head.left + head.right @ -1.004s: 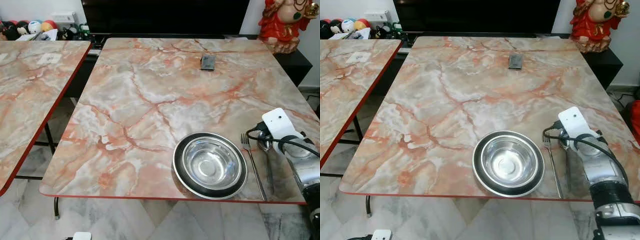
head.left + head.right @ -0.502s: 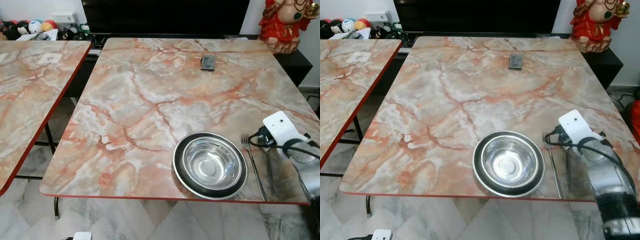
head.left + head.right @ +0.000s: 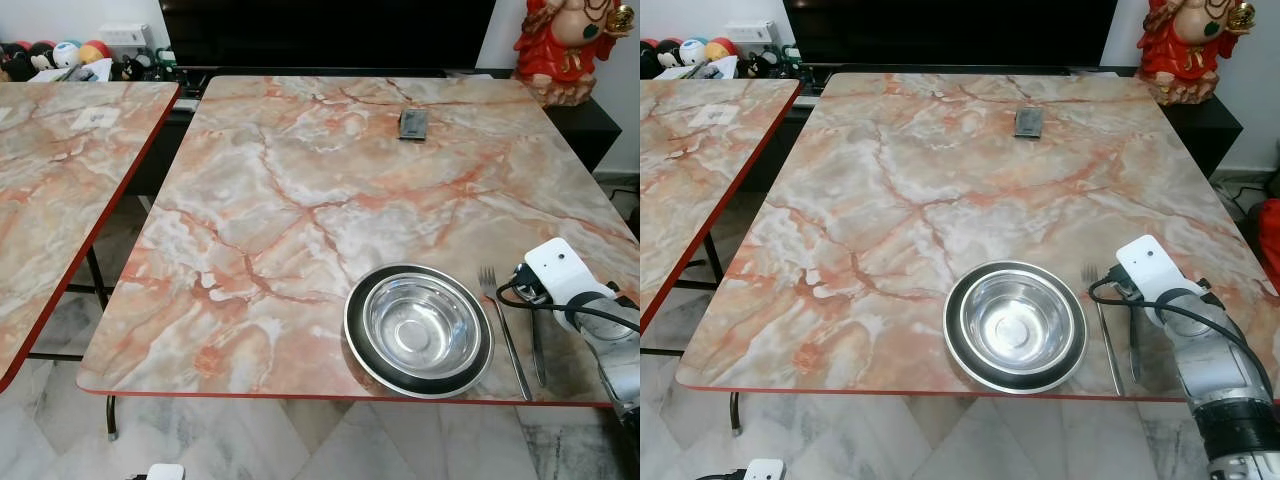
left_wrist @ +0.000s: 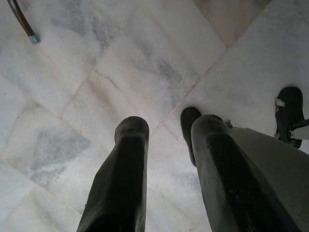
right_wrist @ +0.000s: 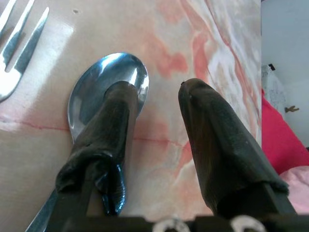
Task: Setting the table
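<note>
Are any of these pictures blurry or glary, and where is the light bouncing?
Left eye view: sharp, with soft glare in the round steel bowl and a sheen on the marble-patterned table. Right wrist view: the black fingers of the right claw loom soft and close; the shiny metal spoon mirrors blue light. Left wrist view: evenly lit white floor tiles.

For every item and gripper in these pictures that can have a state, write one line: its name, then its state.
Steel bowl: upright, empty, sitting on a black plate.
Fork: lying flat on the table, right of the bowl.
Spoon: lying flat beside the fork, bowl facing up.
Right gripper: open, over the spoon, holding nothing.
Left gripper: open, empty, hanging over the floor.
</note>
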Controlling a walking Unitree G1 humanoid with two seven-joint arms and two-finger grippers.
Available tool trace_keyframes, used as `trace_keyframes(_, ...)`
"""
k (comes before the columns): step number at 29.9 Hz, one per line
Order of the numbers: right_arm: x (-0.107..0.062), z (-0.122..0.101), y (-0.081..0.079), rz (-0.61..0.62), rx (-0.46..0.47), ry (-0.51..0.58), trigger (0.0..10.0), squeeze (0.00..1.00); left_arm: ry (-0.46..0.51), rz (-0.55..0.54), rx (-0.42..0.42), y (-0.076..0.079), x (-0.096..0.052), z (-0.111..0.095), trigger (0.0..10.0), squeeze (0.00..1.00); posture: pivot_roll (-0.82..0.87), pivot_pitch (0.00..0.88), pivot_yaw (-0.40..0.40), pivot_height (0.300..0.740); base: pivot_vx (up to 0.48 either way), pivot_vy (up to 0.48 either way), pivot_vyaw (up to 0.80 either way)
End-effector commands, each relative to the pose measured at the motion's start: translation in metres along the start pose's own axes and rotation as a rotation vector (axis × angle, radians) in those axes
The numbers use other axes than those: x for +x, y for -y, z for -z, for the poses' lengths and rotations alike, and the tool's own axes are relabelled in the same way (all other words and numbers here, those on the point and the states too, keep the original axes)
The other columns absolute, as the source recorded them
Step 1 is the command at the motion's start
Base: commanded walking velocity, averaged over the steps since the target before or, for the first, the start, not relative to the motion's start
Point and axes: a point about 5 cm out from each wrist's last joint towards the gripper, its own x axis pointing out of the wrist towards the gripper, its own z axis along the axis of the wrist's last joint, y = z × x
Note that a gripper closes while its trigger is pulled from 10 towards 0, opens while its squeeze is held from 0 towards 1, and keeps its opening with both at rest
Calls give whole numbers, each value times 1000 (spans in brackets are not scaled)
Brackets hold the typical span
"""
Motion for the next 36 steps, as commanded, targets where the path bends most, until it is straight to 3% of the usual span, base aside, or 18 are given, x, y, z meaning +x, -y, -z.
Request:
trace_keyframes(1, -1, -3, 1, 7, 0, 11, 10000, 0, -47, -9, -6, -3, -3, 12, 10000, 0, -53, 185, 18, 740, 0, 0, 0)
trace_keyframes(18, 0, 5, -4, 17, -56, -31, 10000, 0, -47, -6, -4, -3, -3, 11, 10000, 0, -49, 186, 21, 740, 0, 0, 0)
trace_keyframes(36, 5, 13, -17, 12, -19, -49, 10000, 0, -47, -7, -4, -3, -3, 11, 10000, 0, -40, 189, 23, 740, 0, 0, 0)
